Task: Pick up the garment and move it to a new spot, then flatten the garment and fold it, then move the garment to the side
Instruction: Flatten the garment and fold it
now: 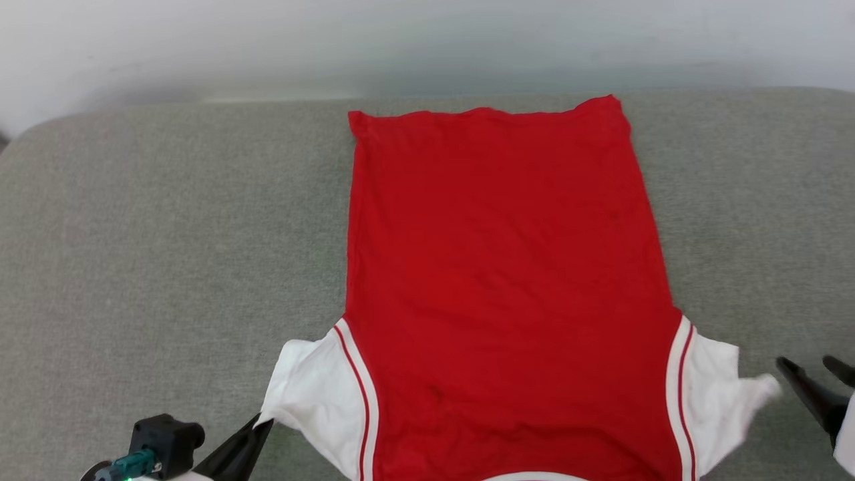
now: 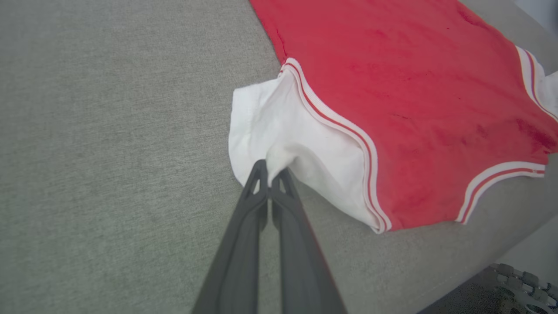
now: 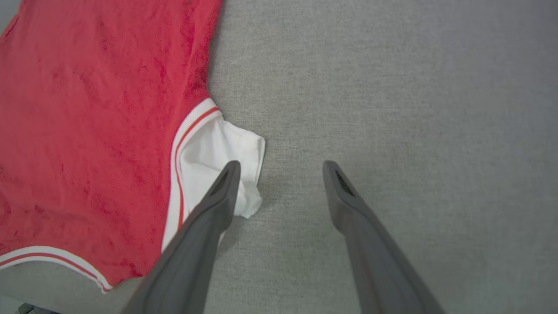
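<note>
The grey cushion [image 1: 147, 240] is bare at the left, with a pale wall [image 1: 427, 40] behind its far edge. At the lower left of the head view the left end effector [image 1: 262, 423] points up and to the right, with a black block [image 1: 165, 434] at its wrist. Its 2 fingers are pressed together on a pinch of the left sleeve [image 1: 310, 384]. In the left wrist view the left end effector [image 2: 271, 171] has that white sleeve [image 2: 279, 122] bunched into a small ridge between its tips, while the rest of the sleeve lies on the cushion [image 2: 109, 152].

The garment [image 1: 507, 267] lies flat in the middle of the cushion, a plain red side up. Its hem is at the far end near the wall, and its neck end is at the bottom edge of the head view. White trim with a red stripe [image 1: 354, 374] runs where each sleeve joins the body. The red cloth [image 2: 414, 109] is smooth, with only faint creases.

The right sleeve [image 1: 718, 387] lies on the cushion with its outer tip crumpled. Just beside that tip is the right end effector [image 1: 805, 364], its 2 fingers spread wide and holding nothing. In the right wrist view the right end effector [image 3: 281, 165] has 1 finger crossing the sleeve's [image 3: 213, 148] edge and the other over bare cushion [image 3: 414, 109]. Whether that finger touches the cloth, I cannot tell.
</note>
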Robot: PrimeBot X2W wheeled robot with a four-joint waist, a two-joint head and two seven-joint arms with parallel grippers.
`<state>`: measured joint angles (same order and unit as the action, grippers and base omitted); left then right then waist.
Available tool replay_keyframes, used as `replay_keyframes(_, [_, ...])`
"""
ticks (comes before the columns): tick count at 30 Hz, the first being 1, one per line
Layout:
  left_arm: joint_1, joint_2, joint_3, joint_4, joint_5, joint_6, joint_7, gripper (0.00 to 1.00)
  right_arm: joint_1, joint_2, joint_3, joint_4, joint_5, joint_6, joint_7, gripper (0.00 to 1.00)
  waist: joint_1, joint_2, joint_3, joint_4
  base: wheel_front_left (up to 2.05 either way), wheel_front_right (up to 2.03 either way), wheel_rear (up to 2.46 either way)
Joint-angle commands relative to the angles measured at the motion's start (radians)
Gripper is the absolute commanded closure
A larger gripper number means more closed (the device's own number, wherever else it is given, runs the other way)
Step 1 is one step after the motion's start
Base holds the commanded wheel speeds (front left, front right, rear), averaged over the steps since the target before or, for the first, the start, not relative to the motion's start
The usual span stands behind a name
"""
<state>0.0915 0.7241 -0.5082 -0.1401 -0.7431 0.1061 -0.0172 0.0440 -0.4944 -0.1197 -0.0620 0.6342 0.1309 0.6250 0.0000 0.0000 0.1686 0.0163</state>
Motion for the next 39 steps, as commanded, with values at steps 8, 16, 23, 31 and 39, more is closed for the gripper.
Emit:
replay_keyframes(8, [-0.048,0.010,-0.019,-0.173,-0.015,0.003,0.090,1.00,-0.230,0.064,-0.085,-0.125,-0.003,0.000,0.306,0.00,0.0000,0.0000,0.107,0.077,0.00,0.00,0.00])
replay_keyframes(16, [-0.126,0.011,-0.038,-0.325,0.020,0.002,0.149,1.00,-0.568,0.115,-0.115,-0.096,-0.100,0.000,0.641,0.00,0.0000,0.0000,0.268,0.176,0.00,0.00,0.00])
replay_keyframes(23, [-0.196,-0.011,-0.060,-0.389,0.061,-0.007,0.170,1.00,-0.865,0.121,-0.159,0.004,-0.267,0.000,0.786,0.00,0.0000,0.0000,0.400,0.268,0.00,0.00,0.00])
replay_keyframes(31, [-0.280,-0.045,-0.082,-0.396,0.081,-0.039,0.171,1.00,-1.107,0.071,-0.161,0.138,-0.451,0.000,0.844,0.00,0.0000,0.0000,0.510,0.347,0.00,0.00,0.00])
replay_keyframes(39, [-0.303,-0.079,-0.102,-0.383,0.079,-0.057,0.154,1.00,-1.205,0.060,-0.174,0.229,-0.554,0.000,0.834,0.00,0.0000,0.0000,0.552,0.399,0.00,0.00,0.00])
